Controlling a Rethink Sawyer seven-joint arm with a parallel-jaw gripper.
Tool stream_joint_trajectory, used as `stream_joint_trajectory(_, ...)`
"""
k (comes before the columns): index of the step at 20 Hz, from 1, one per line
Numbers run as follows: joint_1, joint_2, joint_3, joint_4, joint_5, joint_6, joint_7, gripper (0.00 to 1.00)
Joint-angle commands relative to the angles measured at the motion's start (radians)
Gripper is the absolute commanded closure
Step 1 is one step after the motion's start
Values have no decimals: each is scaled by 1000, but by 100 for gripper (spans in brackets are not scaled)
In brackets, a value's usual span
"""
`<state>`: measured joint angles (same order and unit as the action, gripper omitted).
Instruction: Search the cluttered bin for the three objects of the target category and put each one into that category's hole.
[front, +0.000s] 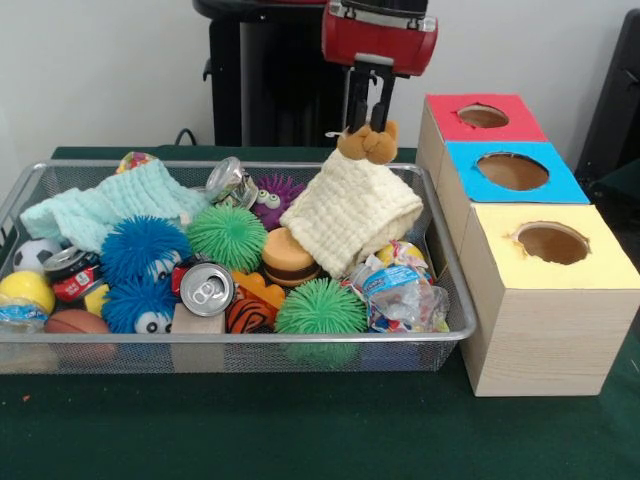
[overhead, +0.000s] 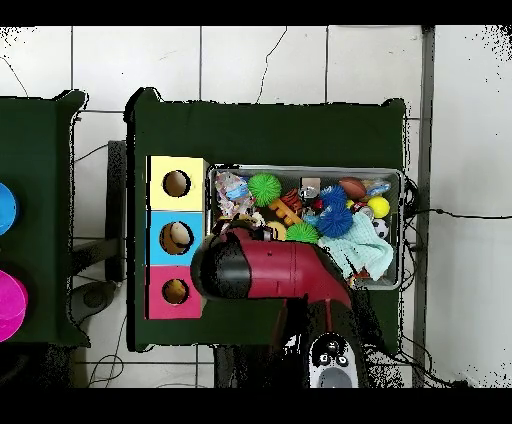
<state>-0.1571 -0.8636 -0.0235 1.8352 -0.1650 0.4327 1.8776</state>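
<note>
We see the arm (overhead: 290, 272) hanging upright over the wire-mesh bin's (front: 240, 345) far right corner, its gripper (front: 368, 122) clenched on a small brown plush toy (front: 367, 143) above a cream cloth (front: 360, 210), beside the red-topped box's hole (front: 483, 116).

The gripper (front: 371, 112) hangs over the wire bin's (front: 452, 320) far right corner, its jaws clamped on a small brown soft toy (front: 367, 144) that touches the top of a cream cloth (front: 352, 208). The red-topped box's hole (front: 483, 116) lies to the right.
</note>
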Motion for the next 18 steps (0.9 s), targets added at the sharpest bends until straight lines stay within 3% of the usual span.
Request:
stream_joint_trajectory(1,-7,56,82,207,156,77,224,100)
stream_joint_trajectory(6,52,20,20,253,198,59,256,100)
stream_joint_trajectory(13,148,-18,-47,276,265,107,313,100)
stream_joint_trajectory(18,283,-71,-176,241,277,250,397,100)
